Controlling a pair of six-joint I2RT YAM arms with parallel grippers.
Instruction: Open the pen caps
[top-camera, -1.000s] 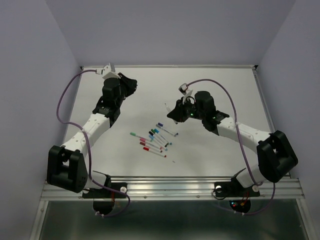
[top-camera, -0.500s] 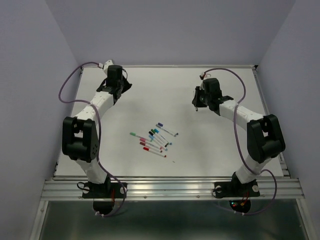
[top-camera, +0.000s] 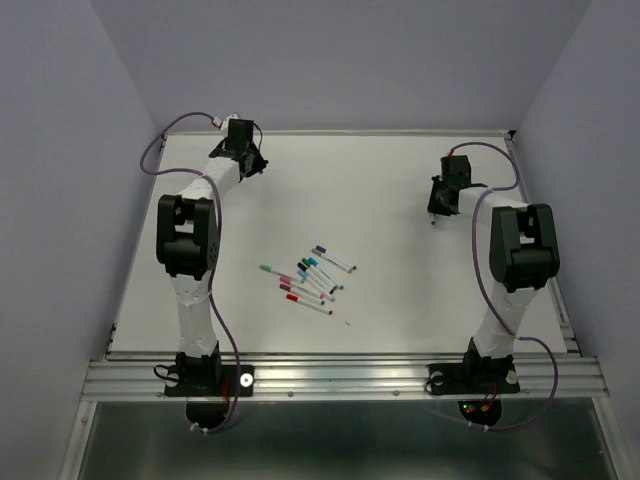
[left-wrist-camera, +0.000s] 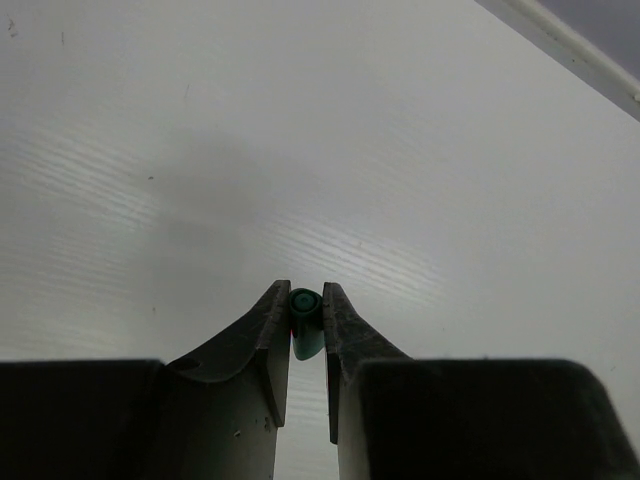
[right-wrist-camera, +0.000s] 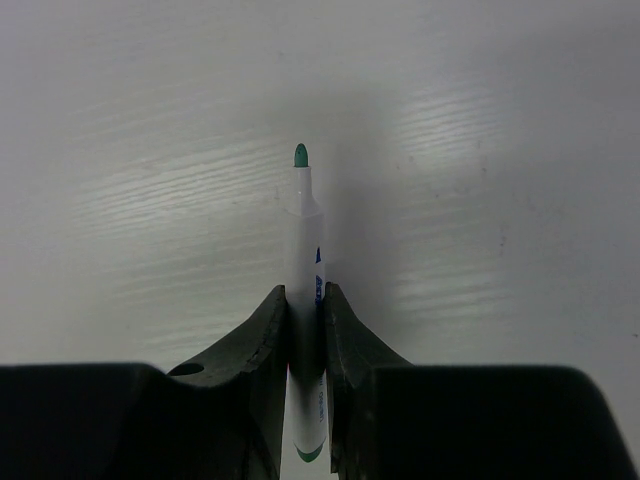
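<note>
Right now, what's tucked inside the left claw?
A small teal pen cap is pinched in the left gripper, over the white table. The fingers cover its sides, so its full length cannot be seen.

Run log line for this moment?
left claw: shut on green cap | right claw: shut on uncapped pen | other pens: lying clustered

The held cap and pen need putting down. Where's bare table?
Bare: the far middle of the table between the left gripper and the right gripper, and right of the pens. Crowded: the centre, where the pens lie.
</note>
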